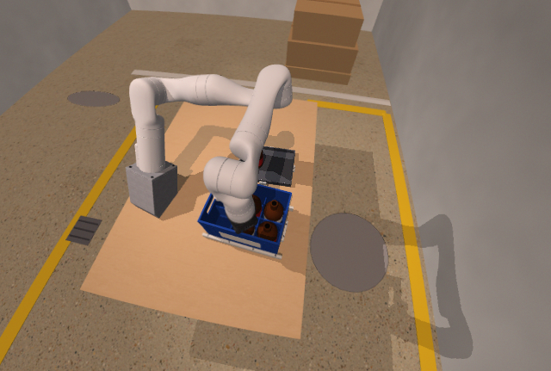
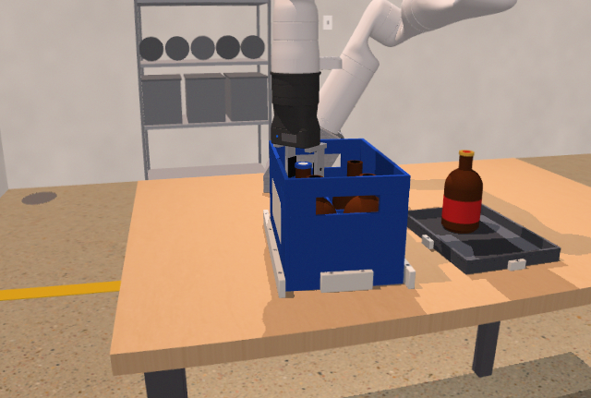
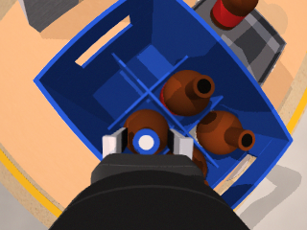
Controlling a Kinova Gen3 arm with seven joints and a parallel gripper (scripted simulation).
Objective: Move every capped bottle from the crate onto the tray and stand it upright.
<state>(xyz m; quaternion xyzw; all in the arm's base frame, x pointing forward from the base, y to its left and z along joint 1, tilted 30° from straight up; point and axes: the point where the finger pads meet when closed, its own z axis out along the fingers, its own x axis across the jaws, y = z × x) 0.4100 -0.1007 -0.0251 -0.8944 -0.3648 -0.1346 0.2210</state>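
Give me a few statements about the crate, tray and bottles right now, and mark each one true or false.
1. The end effector is open around the blue-capped bottle. True.
2. The tray holds two bottles. False: it holds one.
3. The bottle on the tray stands upright. True.
4. The crate is red. False: it is blue.

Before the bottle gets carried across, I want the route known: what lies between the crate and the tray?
Between the blue crate and the tray lies a strip of tabletop; the exterior view shows it.
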